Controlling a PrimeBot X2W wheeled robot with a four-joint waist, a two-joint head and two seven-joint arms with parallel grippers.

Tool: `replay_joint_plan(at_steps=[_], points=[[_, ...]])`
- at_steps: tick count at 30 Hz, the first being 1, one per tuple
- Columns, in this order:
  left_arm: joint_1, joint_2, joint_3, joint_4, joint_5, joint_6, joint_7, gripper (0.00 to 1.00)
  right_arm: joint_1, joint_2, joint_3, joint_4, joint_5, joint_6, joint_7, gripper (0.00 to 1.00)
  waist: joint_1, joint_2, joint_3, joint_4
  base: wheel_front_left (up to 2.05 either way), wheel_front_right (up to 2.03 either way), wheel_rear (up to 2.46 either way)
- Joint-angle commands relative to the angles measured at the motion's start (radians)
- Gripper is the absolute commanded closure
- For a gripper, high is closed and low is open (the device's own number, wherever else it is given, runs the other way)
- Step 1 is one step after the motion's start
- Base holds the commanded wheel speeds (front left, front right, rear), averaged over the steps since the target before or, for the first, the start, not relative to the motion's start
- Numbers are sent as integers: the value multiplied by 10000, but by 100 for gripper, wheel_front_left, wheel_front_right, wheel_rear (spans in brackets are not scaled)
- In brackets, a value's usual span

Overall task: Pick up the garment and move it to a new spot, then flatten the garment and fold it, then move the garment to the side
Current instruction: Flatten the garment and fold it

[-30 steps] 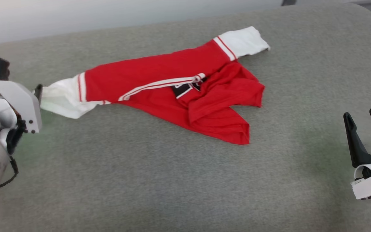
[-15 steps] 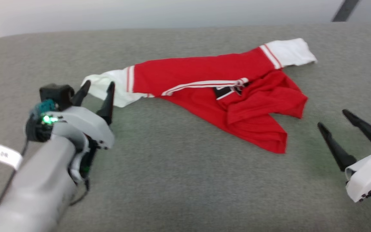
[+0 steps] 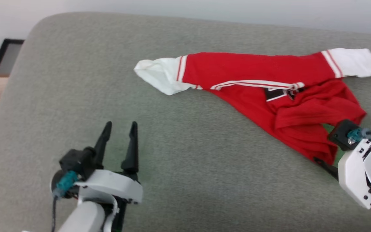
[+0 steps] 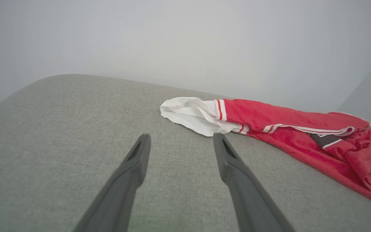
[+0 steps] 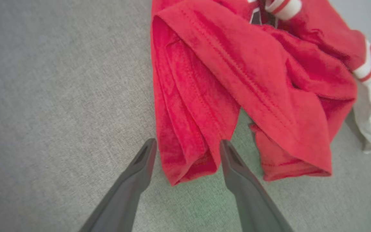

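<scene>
The red shirt (image 3: 262, 67) lies crumpled on the grey cushion (image 3: 204, 187). It has two white sleeves and striped trim. The left claw (image 3: 121, 124) is wide apart. The near sleeve (image 3: 156, 74) sits ahead of it, well away; a moment ago its tips were right at that sleeve. The right claw (image 5: 188, 143) is wide apart too, with a red corner between its fingers. There are one shirt and two claws.

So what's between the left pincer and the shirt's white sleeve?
Just bare grey cushion. The head view shows the open left pincer well short of the sleeve.
</scene>
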Motion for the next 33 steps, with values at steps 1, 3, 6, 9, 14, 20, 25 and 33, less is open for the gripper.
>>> replay_joint_plan(at_steps=[1,3,6,9,14,20,25,33], points=[[137,-113,46,-75,157,2,1,0,-185,-45,206,88,88,-14,41,0,0,0,267,492,0,0,0],[337,-332,176,-199,392,-77,3,0,-592,-46,671,442,252,-14,185,0,0,0,323,657,0,0,0],[533,-686,400,-279,621,-232,1,0,-1041,-35,1431,980,447,-14,291,0,0,0,367,823,0,0,0],[710,-950,633,-205,769,-438,1,0,-1247,95,2206,1484,511,-16,72,10,0,0,340,895,0,0,0],[930,-1225,1056,-101,986,-739,0,0,-1445,210,3065,1655,1050,-15,-385,100,0,0,218,835,0,0,0],[1217,-1377,1571,-91,1168,-984,0,0,-1427,136,3381,467,1979,-5,-468,100,0,0,49,532,0,0,0],[1335,-1530,1877,-121,1310,-1136,0,0,-1149,201,3450,-965,2566,-10,-434,100,0,0,17,373,0,0,0],[1422,-1699,2239,-136,1495,-1311,0,0,152,1218,3511,-2811,2416,-10,-77,100,0,0,-4,439,0,0,0]])
